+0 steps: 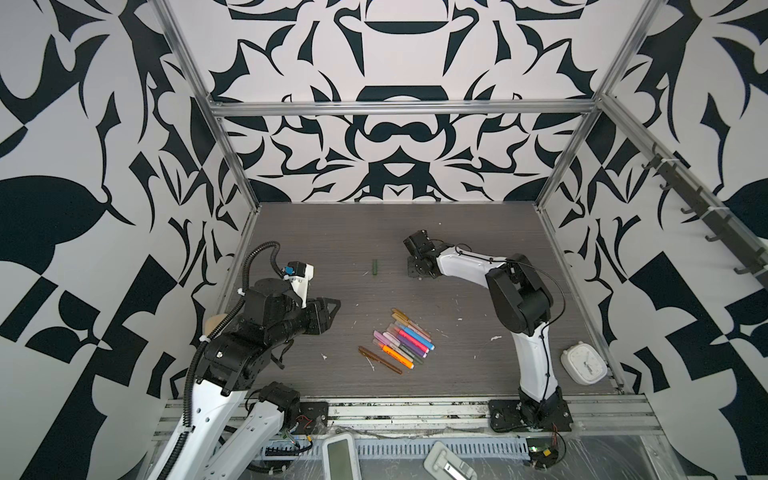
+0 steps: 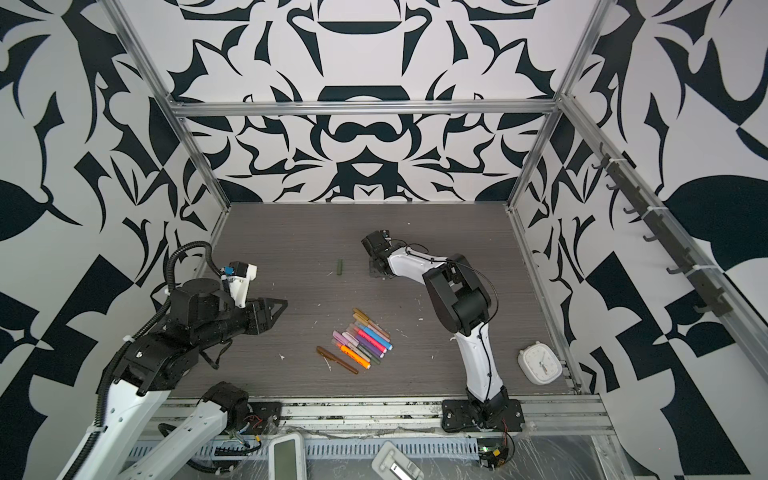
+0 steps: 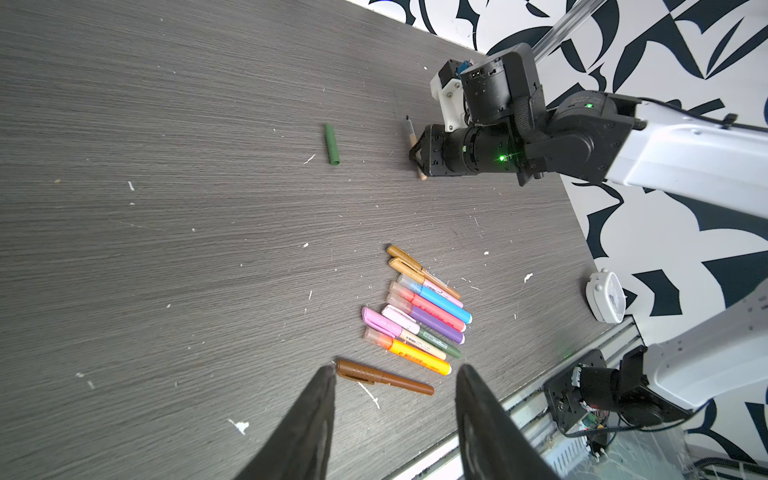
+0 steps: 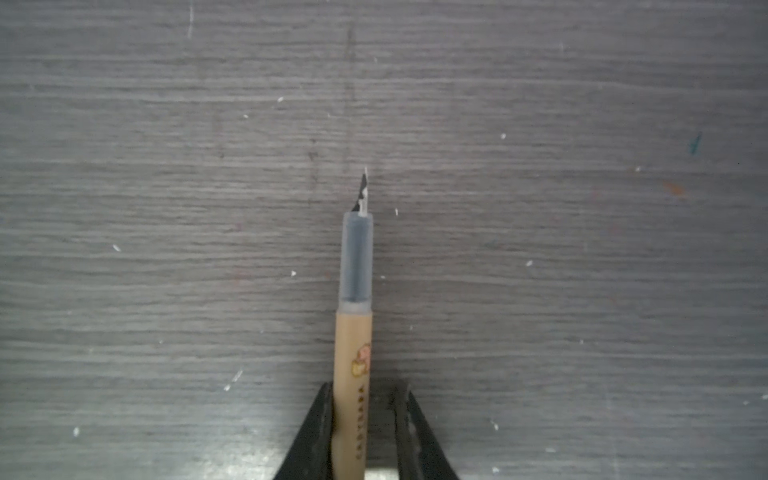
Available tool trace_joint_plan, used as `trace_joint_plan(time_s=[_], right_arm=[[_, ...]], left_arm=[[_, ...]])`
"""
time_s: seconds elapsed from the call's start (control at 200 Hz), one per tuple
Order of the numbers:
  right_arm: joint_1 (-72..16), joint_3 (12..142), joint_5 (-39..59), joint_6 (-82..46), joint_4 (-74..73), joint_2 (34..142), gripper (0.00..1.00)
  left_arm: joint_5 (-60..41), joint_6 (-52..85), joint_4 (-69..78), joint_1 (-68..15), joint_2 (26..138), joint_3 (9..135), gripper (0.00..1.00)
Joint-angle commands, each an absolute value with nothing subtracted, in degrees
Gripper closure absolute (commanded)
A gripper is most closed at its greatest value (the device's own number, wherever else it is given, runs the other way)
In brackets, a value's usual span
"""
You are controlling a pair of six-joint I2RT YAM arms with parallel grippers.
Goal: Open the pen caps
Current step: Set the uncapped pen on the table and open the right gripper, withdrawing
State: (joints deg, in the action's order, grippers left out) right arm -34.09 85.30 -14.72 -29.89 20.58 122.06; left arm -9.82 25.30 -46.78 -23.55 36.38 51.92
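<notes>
**Pens and Caps: Items as Found on the Table**

- Right gripper (image 4: 363, 390): the jaws are parted a little. A tan pen (image 4: 353, 353) is seen between them, touched by one finger (image 4: 322, 419), with a gap at the other. Its nib is bared and no cap is fitted.
- Green cap (image 1: 375, 267): it is laid alone on the table (image 1: 332, 232) towards the back, near the right gripper and well apart from the other pens.
- Bundle of pens (image 1: 405, 338): they are laid side by side at mid-table, with caps fitted.
- Brown pen (image 1: 380, 360): it is capped and placed just beside the bundle.
- Left gripper (image 3: 395, 370): the jaws are partly open and nothing is held between them.
</notes>
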Motion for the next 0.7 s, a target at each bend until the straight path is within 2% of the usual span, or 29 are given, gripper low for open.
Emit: trace_joint_plan(time_s=[0.0, 0.12, 0.35, 0.58, 0.655, 0.695], right_arm=[[-33.84, 85.61, -14.63, -30.23, 24.23, 121.92, 0.7], [-33.84, 85.52, -14.55, -30.15, 24.25, 121.9, 0.69], [-33.84, 85.26, -14.5, -30.08, 24.13, 121.65, 0.58], [-33.84, 84.57, -14.42, -29.76, 23.52, 121.1, 0.56], [-33.94, 83.12, -13.98, -28.92, 21.84, 120.12, 0.49], [-34.02, 82.7, -13.84, -28.96, 21.49, 119.76, 0.48]], left_arm=[[-9.06, 25.49, -47.41, -23.63, 35.95, 51.16, 0.5], [-8.97, 25.58, -47.41, -23.58, 35.89, 51.15, 0.5], [-9.06, 25.58, -47.4, -23.66, 36.12, 51.15, 0.5], [-9.2, 25.58, -47.42, -23.62, 36.58, 51.15, 0.5], [-9.18, 25.58, -47.41, -23.57, 36.56, 51.08, 0.5], [-9.16, 25.58, -47.41, -23.61, 36.74, 51.15, 0.5]])
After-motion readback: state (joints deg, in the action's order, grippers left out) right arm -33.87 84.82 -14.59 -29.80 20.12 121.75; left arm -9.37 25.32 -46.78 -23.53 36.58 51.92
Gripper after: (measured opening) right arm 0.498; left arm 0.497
